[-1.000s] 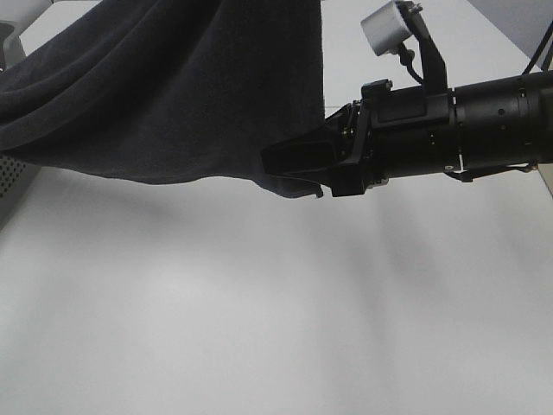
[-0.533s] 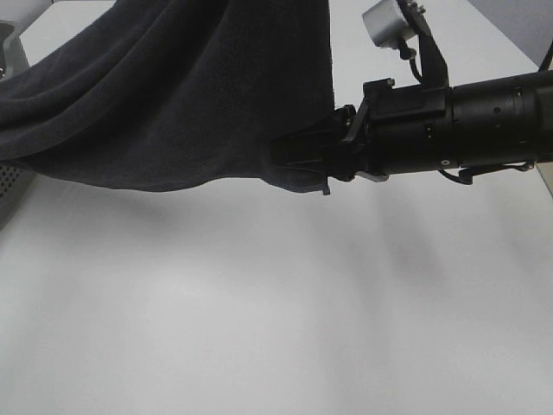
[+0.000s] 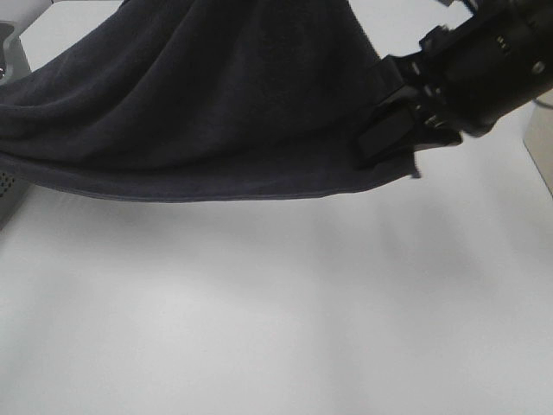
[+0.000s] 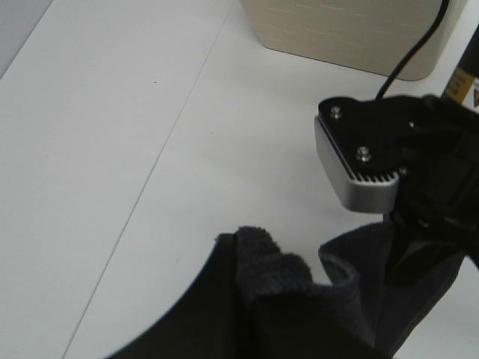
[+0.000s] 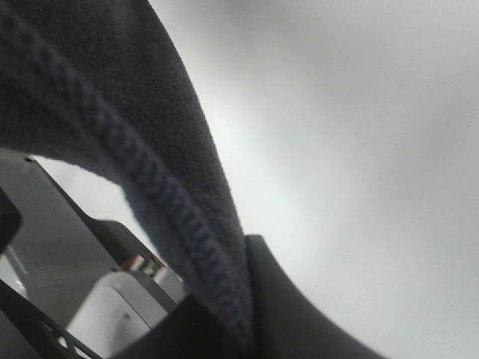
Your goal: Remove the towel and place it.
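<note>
One towel (image 3: pixel 199 112) over table (image 3: pixel 259 303), perhaps box (image 3: pixel 7 199)

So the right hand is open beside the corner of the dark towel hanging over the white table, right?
No, the right hand is shut on that corner of the towel; the right wrist view shows the hem pinched. The towel does hang over the white table.

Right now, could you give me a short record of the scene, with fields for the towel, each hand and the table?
towel: very dark, hanging in a sag over the table
right hand: shut on the towel's lower hem, near a corner
left hand: shut, with towel bunched between its fingers
table: white, below the towel
</note>
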### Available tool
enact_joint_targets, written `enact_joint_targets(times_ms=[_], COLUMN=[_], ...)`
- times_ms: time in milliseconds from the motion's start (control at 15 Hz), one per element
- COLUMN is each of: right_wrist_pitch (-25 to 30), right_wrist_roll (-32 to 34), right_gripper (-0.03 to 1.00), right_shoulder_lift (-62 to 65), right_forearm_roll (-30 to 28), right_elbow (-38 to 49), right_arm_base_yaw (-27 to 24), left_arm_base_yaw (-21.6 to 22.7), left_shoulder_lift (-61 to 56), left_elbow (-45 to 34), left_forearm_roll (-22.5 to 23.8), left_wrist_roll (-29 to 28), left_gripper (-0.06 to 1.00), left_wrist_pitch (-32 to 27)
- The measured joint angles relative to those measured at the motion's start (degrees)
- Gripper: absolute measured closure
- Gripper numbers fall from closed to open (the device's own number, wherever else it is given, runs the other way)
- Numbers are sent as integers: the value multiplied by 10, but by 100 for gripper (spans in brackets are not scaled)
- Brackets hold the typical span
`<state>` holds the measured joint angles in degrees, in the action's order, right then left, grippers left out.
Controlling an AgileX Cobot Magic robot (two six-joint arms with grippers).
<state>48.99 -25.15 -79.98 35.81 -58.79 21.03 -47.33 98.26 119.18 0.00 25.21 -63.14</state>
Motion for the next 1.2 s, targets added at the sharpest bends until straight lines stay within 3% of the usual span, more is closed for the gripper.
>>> enact_joint_targets(times_ms=[133, 267, 400, 533, 733, 867, 933, 1000, 1200], right_wrist_pitch=[102, 173, 195, 190, 80, -41, -151, -200, -288], right_wrist_roll=[135, 194, 215, 217, 219, 219, 210, 201, 178], right_gripper=[96, 96, 96, 96, 96, 96, 96, 96, 96], right_shoulder_lift=[1, 2, -1, -11, -18, -18, -24, -33, -78], right_forearm_roll=[-182, -300, -355, -370, -422, -454, -461, -461, -462], right_elbow=[-105, -203, -283, -333, -398, -415, -416, -417, -417], right_arm_base_yaw=[0, 0, 0, 0, 0, 0, 0, 0, 0], left_arm_base_yaw=[0, 0, 0, 5, 45, 85, 116, 128, 160], left_shoulder_lift=[0, 0, 0, 0, 0, 0, 0, 0, 14], left_elbow=[0, 0, 0, 0, 0, 0, 0, 0, 0], left_forearm_roll=[22, 65, 120, 146, 164, 171, 174, 174, 173], left_wrist_roll=[26, 45, 52, 53, 54, 54, 49, 40, 25], left_gripper=[94, 94, 94, 94, 94, 94, 94, 94, 94], left_wrist_pitch=[4, 21, 50, 85, 166, 246, 332, 370, 465])
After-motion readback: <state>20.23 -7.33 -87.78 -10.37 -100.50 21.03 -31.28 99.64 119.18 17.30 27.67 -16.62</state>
